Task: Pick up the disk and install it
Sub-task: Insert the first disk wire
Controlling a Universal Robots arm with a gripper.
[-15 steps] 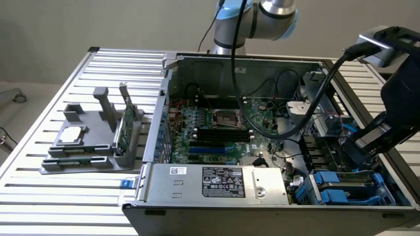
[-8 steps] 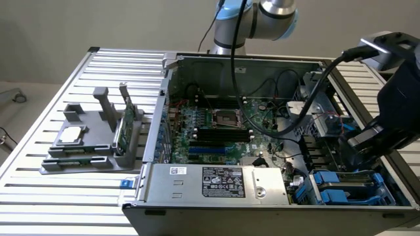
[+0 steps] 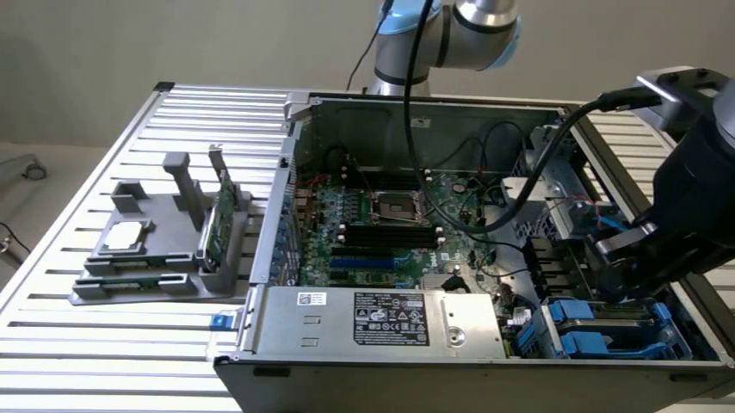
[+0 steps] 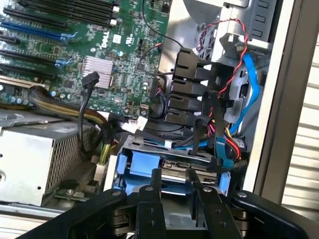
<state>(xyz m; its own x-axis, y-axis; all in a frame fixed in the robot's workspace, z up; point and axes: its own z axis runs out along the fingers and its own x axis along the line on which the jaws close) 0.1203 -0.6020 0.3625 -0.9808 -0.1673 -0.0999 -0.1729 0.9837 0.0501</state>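
The disk (image 4: 144,167), silver-grey in a bright blue carrier, sits in the drive bay at the case's front corner, on the exterior view's right (image 3: 597,331). My gripper (image 4: 174,175) is right over it. The two dark fingers (image 4: 155,181) stand on either side of the disk's grey end and press against it. In the exterior view the gripper (image 3: 626,288) hangs low over the blue carriers, inside the case. Its own body hides the lower part of the disk.
Red, black and blue cables (image 4: 227,104) crowd the bay close to the fingers. The power supply (image 3: 379,317) lies beside the bay, the motherboard (image 3: 385,215) behind it. A grey fixture (image 3: 161,258) with a chip and a green card stands on the slatted table at the exterior view's left.
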